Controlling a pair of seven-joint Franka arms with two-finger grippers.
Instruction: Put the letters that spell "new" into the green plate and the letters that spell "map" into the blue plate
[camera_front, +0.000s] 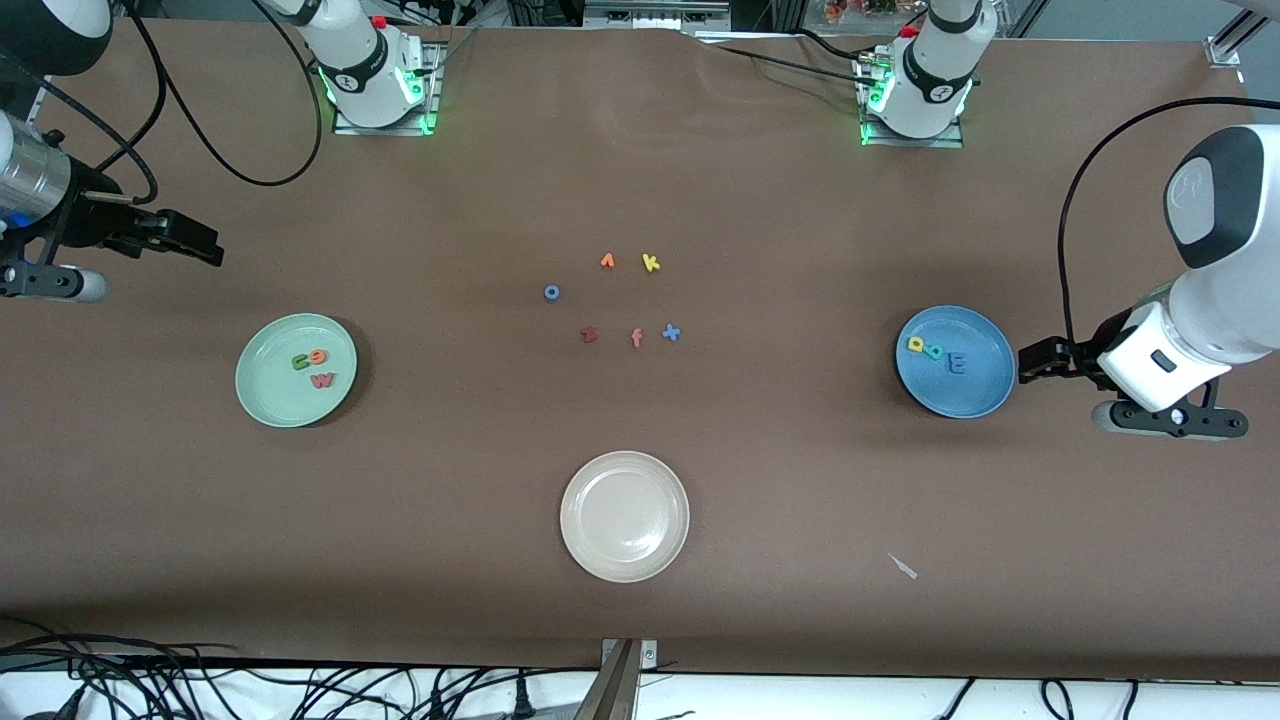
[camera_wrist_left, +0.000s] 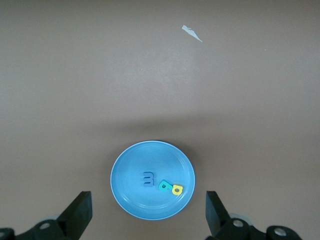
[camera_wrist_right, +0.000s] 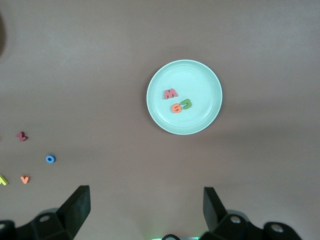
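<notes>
Left gripper: we are seeing its jaws spread wide and holding nothing, hanging just off the blue plate toward the left arm's end of the table.
Right gripper: we are seeing it spread wide too and holding nothing, waiting in the air near the right arm's end of the table, well apart from the blue plate.
Blue plate's load: we are finding the yellow p, teal a and blue m lying in it in a row, p and a touching.
Green plate: it is sitting well apart from the blue plate, at the right arm's end, carrying the olive-green n, orange e and pinkish-red w.
Cream-white plate: it is lying nearer the front camera than the blue plate, between the two.
Spare letters: they are lying scattered mid-table, between the blue plate and the green one.
</notes>
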